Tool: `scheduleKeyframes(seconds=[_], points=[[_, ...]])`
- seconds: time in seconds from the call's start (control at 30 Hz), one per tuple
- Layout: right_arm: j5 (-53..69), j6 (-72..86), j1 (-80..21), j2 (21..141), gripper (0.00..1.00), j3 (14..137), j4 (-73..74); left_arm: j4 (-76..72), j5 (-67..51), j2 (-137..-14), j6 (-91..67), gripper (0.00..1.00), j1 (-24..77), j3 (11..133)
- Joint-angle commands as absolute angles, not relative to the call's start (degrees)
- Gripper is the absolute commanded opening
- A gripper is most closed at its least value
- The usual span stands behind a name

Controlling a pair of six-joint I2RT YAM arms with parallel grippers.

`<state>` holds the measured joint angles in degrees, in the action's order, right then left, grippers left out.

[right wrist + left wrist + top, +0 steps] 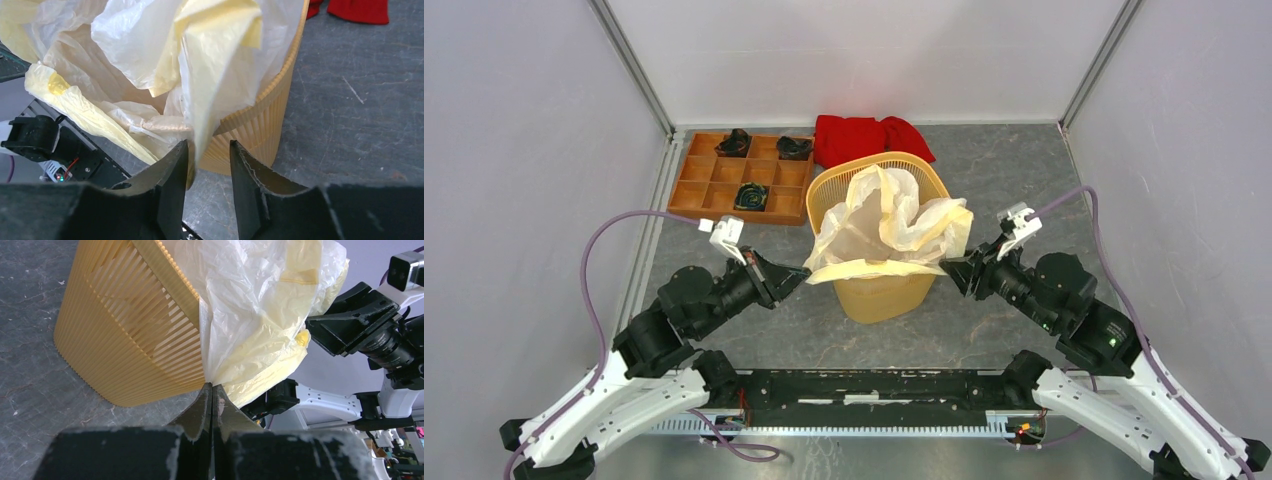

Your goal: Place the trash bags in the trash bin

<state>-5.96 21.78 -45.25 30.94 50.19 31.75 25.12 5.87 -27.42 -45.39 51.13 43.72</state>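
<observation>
The yellow-orange trash bin [874, 295] stands at the table's middle. The cream-white trash bag [889, 225] sits crumpled in its mouth and spills over the near rim. My left gripper [802, 272] is at the bin's left side, shut on a pinched corner of the bag [250, 300], with the ribbed bin wall [130, 340] just behind it; the tips [211, 386] meet on the plastic. My right gripper [949, 265] is at the bin's right side, jaws open [209, 145]. A hanging fold of the bag [200, 60] drops between them, lying against the left finger [177, 165], in front of the bin [260, 120].
A brown wooden compartment tray [709, 190] with a few dark items lies at the back left. A red cloth [869, 138] lies behind the bin. White walls close in the back and both sides. The arms' black base rail [874, 385] runs along the near edge.
</observation>
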Motion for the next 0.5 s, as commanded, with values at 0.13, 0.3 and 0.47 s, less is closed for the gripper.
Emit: scheduleKeyframes(seconds=[0.13,0.3,0.47], points=[[-2.48,26.28,-45.16,29.78,0.49,49.28,28.45,24.47,4.87,-29.00,-49.43,0.02,51.06,43.98],[-3.98,27.46,-45.17,28.64,0.10,46.69,26.25,28.33,5.52,-30.68,-48.15,0.02,51.06,45.49],[-9.80,21.79,-45.15,30.40,0.00,48.09,30.48,33.25,8.65,-30.40,-42.92,0.02,51.09,48.37]])
